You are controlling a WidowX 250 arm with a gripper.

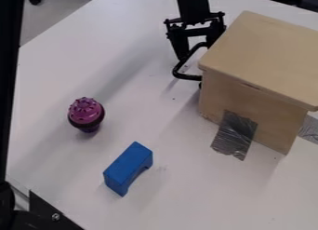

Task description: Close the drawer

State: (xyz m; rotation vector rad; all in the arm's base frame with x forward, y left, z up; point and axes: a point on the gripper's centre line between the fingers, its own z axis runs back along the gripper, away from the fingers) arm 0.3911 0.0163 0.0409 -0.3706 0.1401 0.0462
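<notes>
The gripper [196, 46] hangs at the top centre, just left of the wooden drawer box [261, 61]. It stands open, with white table showing between its two fingers. A black curved drawer handle [180, 71] juts out from the box's left side, directly below the gripper; its upper end lies near the fingers. Whether they touch it, I cannot tell. The drawer's front faces away to the left, so how far it stands out from the box is hidden.
On the white table [49, 154], a purple toy cupcake [86, 113] stands at the left and a blue arched block [129, 166] lies at the lower centre. Grey tape [235, 133] holds the box's near side to the table. Black frame parts [49, 215] edge the lower left.
</notes>
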